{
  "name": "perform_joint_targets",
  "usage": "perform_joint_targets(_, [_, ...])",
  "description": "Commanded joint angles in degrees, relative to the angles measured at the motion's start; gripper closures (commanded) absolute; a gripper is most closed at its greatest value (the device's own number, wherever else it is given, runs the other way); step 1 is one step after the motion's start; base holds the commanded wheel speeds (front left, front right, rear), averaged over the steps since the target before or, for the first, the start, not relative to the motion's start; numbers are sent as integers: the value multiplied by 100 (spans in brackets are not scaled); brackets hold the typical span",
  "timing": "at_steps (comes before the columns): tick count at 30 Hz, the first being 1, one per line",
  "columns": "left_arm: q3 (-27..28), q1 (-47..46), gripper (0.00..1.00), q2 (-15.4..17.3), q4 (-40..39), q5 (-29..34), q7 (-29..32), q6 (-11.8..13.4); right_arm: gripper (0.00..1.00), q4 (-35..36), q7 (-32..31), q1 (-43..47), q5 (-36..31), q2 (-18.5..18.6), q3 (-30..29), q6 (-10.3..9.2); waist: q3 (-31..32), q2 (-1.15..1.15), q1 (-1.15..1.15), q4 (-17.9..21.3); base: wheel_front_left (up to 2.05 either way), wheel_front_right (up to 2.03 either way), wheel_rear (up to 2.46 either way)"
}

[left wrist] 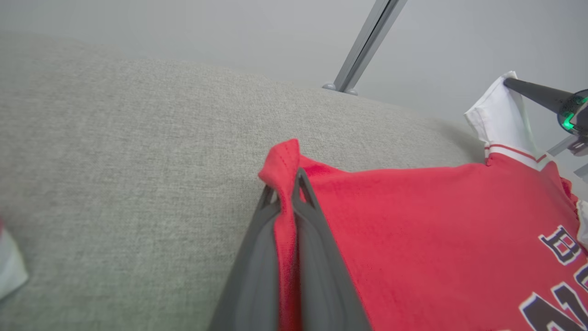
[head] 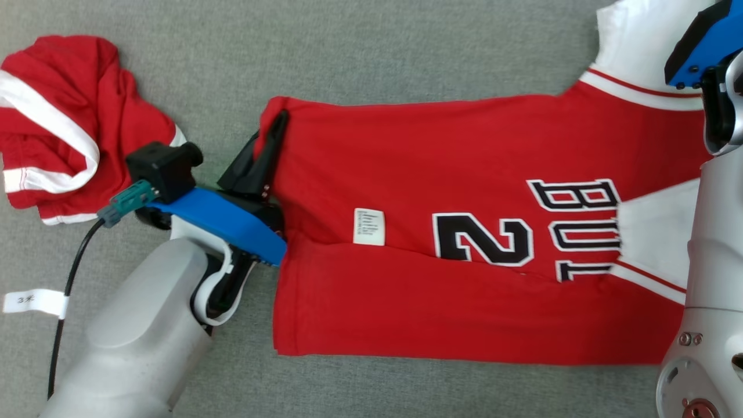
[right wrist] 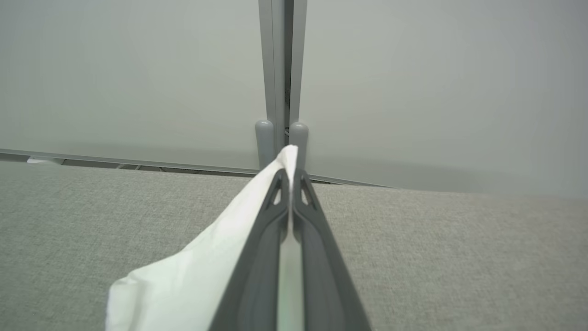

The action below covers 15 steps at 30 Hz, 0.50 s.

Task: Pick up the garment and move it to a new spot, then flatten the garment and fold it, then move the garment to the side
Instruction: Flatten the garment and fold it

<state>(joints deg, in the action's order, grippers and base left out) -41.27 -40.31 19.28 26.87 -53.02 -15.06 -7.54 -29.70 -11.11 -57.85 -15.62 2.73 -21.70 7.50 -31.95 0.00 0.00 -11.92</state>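
Behind the left hand (head: pixel 280 119), well apart on the bench (head: pixel 360 46): a crumpled second garment (head: pixel 69 128). Pinched tight in that closed hand: the hem corner (left wrist: pixel 281 161) of the red jersey (head: pixel 464 168), partly folded and stretched from there across to the right hand (right wrist: pixel 289 177), closed likewise on the white sleeve (right wrist: pixel 193 262). Likely a fold: lift both hands together, keep the edge taut, lay it parallel to the crease (head: pixel 406 251).

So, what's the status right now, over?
Left gripper shut on jersey hem corner. Right gripper shut on white sleeve. Jersey partly folded. Crumpled red garment lies apart, left.
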Motion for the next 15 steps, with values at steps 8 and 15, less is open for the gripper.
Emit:
perform_joint_targets(8, [766,420,100,59,171,475,-15,10,100,-110,940,713,997,23,443,-1,843,0,0,582,0,0,0])
perform_joint_targets(15, [1161,1082,100,-11,295,880,-15,10,100,316,1329,2098,1963,25,861,-1,1540,0,0,913,0,0,0])
